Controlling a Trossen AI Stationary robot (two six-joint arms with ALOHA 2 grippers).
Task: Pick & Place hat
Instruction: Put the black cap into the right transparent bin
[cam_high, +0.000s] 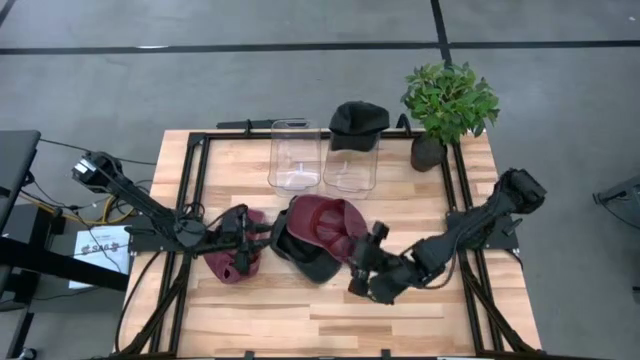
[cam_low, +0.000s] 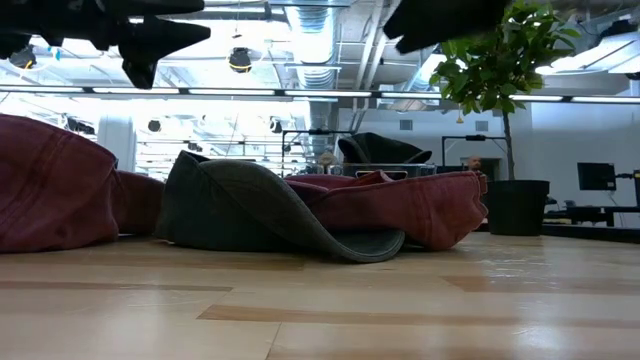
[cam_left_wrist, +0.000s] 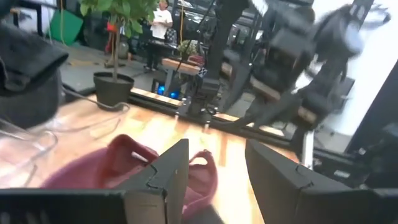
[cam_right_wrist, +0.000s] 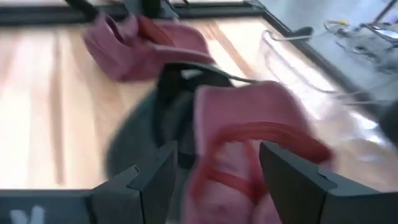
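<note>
Atop one clear bin, a black hat; its neighbour seemingly empty; both tools part open.

The right gripper hangs over a pale wooden table, its two dark fingers spread apart with nothing between them. Directly ahead lies a maroon cap, its strap side turned toward the camera, resting against a dark grey cap. Farther across the table sits a second maroon cap, apart from the first two. A clear plastic container stands near the black table frame.
</note>
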